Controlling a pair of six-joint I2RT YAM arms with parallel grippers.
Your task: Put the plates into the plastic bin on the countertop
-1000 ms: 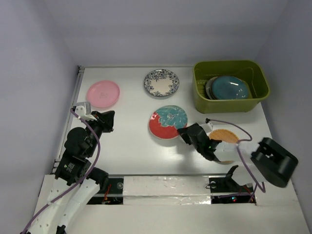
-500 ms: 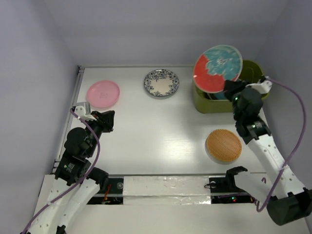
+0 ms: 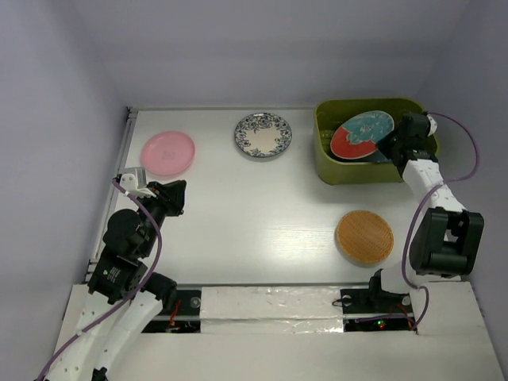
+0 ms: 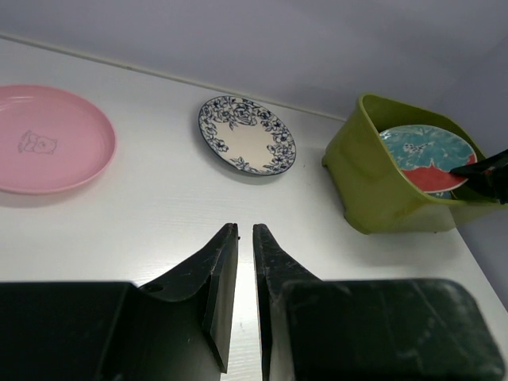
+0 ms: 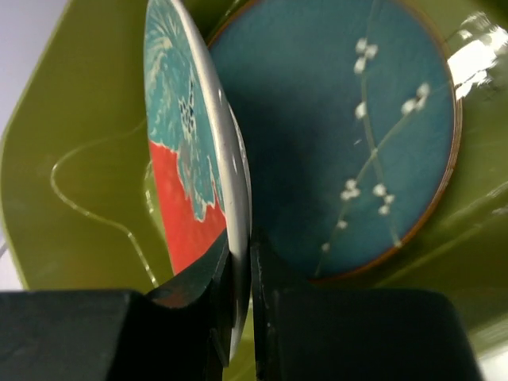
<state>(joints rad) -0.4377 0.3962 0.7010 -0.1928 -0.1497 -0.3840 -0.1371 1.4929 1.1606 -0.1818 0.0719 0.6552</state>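
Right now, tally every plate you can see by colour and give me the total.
Pink plate: 1
Blue-white patterned plate: 1
Orange-brown plate: 1
Red plate with teal flower: 1
Dark teal plate: 1
Total: 5 in view; any plates lower in the plastic bin are hidden.

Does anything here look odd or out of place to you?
Only the red plate: it stands tilted on edge in the bin, pinched at its rim by the right hand, over the teal plate lying flat. The pink plate, patterned plate and orange plate lie flat on the table.
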